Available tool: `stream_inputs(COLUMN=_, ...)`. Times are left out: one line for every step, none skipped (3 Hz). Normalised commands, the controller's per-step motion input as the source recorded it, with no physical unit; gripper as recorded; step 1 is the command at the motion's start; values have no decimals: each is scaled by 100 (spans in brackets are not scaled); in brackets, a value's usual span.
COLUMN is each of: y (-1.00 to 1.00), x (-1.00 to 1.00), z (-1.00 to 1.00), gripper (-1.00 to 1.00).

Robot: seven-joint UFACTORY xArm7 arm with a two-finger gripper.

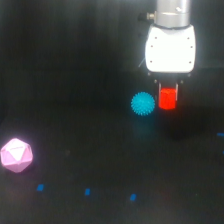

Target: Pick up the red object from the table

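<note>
Black counter (75, 100); pink polyhedron (16, 155) at 8 o'clock, cyan spiky ball (143, 104) just right of centre. At 2 o'clock the gripper (168, 95) has its jaws clamped on the red object (168, 99), just beside the ball. Grasp looks made; whether it has cleared the counter I cannot tell.

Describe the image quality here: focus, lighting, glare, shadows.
Exterior view: soft and blurry throughout, edges smeared; the table is nearly black, swallowing shadows; the white gripper body glares, its fingers hard to resolve; the red object, cyan spiky ball and pink polyhedron look oversaturated, almost glowing.
</note>
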Motion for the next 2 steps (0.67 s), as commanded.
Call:
stream_inputs(y=35, x=-37, z=28, gripper=-100)
stream_inputs(y=15, x=8, z=54, gripper=-94)
